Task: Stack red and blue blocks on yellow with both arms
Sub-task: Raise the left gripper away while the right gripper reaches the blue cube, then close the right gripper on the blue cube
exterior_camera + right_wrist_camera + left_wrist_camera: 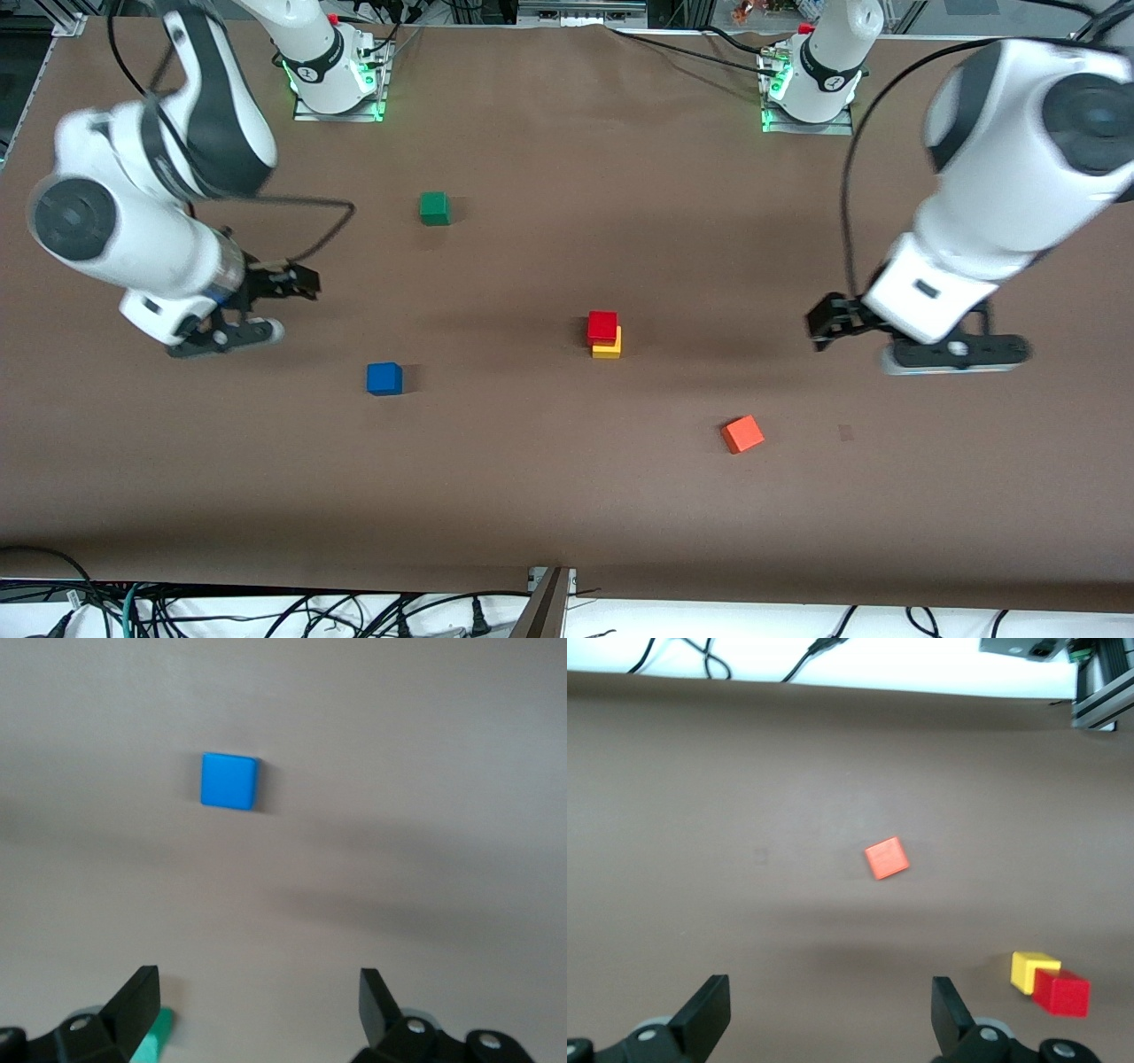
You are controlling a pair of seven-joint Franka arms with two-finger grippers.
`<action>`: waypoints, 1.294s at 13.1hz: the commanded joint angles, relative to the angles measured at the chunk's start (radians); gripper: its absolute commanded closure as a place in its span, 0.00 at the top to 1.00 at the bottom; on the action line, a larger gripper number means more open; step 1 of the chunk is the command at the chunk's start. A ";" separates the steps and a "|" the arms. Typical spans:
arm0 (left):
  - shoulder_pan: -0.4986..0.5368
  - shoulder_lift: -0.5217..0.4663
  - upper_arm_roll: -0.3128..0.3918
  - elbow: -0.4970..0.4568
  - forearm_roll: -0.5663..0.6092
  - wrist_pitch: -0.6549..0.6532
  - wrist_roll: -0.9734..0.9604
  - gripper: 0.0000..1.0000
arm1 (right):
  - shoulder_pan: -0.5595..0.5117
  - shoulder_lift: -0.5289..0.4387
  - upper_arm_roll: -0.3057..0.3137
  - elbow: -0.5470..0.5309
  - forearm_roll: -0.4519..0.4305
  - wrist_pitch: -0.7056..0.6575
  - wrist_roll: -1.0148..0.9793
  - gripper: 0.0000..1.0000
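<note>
The red block point(602, 325) sits on the yellow block point(608, 346) near the table's middle, slightly offset; both show in the left wrist view, red point(1062, 992) and yellow point(1031, 968). The blue block point(384, 378) lies alone on the table toward the right arm's end and shows in the right wrist view point(229, 780). My right gripper point(291, 283) is open and empty, above bare table, apart from the blue block. My left gripper point(826, 321) is open and empty, above bare table toward the left arm's end, apart from the stack.
A green cube point(434, 208) lies farther from the front camera than the blue block; a bit of it shows in the right wrist view point(152, 1041). An orange cube point(742, 434) lies nearer to the camera than the stack and shows in the left wrist view point(887, 858).
</note>
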 commanded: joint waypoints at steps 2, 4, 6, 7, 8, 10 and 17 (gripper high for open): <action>0.103 0.001 -0.018 0.030 -0.056 -0.143 0.158 1.00 | 0.006 0.145 -0.002 0.034 0.067 0.142 0.017 0.99; 0.143 -0.041 -0.012 0.030 -0.059 -0.244 0.218 1.00 | 0.022 0.208 -0.002 0.034 0.058 0.271 0.064 0.99; 0.159 -0.105 -0.005 -0.005 -0.056 -0.274 0.232 1.00 | 0.048 0.245 -0.003 0.034 0.043 0.337 0.090 0.99; 0.155 -0.137 -0.005 -0.043 -0.056 -0.273 0.230 1.00 | 0.051 0.267 -0.002 0.030 0.040 0.355 0.113 0.99; 0.157 -0.172 -0.005 -0.095 -0.056 -0.268 0.230 1.00 | 0.051 0.282 -0.002 0.022 0.038 0.381 0.118 0.99; 0.165 -0.249 0.007 -0.212 -0.057 -0.233 0.229 1.00 | 0.052 0.296 -0.002 -0.011 0.038 0.441 0.121 0.99; 0.182 -0.228 0.018 -0.219 -0.061 -0.219 0.220 1.00 | 0.054 0.333 -0.002 -0.079 0.041 0.595 0.149 0.51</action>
